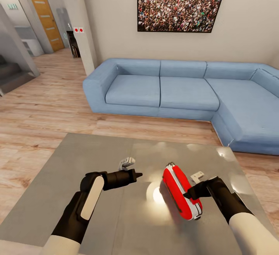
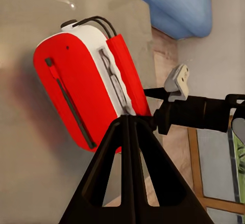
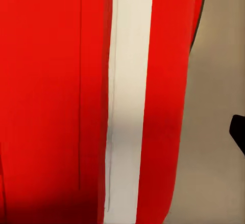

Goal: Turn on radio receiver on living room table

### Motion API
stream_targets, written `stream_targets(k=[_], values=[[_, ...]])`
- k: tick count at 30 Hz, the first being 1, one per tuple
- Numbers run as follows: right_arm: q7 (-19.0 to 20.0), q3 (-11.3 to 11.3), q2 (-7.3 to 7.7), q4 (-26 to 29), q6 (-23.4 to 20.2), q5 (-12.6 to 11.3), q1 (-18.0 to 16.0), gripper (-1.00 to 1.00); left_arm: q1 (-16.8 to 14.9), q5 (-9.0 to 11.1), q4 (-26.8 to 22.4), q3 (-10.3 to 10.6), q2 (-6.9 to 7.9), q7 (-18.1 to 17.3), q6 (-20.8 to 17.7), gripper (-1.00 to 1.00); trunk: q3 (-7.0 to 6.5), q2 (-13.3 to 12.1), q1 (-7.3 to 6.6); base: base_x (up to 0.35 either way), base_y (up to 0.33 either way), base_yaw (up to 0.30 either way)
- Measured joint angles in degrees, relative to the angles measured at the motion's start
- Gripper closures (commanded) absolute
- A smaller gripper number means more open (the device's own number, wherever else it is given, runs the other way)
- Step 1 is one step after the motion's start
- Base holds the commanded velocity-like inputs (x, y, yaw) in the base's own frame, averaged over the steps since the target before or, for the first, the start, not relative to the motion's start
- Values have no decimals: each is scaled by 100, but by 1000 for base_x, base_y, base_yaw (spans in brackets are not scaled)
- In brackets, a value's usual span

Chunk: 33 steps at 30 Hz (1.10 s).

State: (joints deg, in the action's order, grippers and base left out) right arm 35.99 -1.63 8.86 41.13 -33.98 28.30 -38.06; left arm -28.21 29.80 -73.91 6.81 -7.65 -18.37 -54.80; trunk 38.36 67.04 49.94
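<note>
The right claw (image 1: 192, 194) open at the radio receiver (image 1: 180, 195), on edge on the table (image 1: 97, 158); left claw (image 1: 135, 175) pressed together — best steadied while seeking the dial.

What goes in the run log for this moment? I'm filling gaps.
right gripper: against radio receiver, open | left gripper: shut, apart | radio: on edge on table
</note>
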Motion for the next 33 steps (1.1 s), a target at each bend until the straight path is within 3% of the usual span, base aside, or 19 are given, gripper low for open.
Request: stream_targets(k=[8,20,23,24,25,33], values=[[121,5,45,490,-287,3,0,-100,0,0,7,4,0,0,4,100,0,0,0,0,0,0],[988,35,84,2802,-2599,74,0,-100,0,-11,0,-4,0,-2,-4,100,0,0,0,0,0,0],[1070,47,129,3286,-2602,59,0,-100,0,-15,-44,1,5,-6,-4,100,0,0,0,0,0,0],[1190,61,312,3573,-2595,49,8,-100,0,-52,-92,8,8,-8,-5,100,0,0,0,0,0,0],[1253,63,359,3626,-2601,39,32,-100,0,-113,-104,10,5,-10,-4,100,0,0,0,0,0,0],[1393,66,428,3705,-2602,73,205,-100,0,-635,-126,15,-16,-7,-21,100,0,0,0,0,0,0]])
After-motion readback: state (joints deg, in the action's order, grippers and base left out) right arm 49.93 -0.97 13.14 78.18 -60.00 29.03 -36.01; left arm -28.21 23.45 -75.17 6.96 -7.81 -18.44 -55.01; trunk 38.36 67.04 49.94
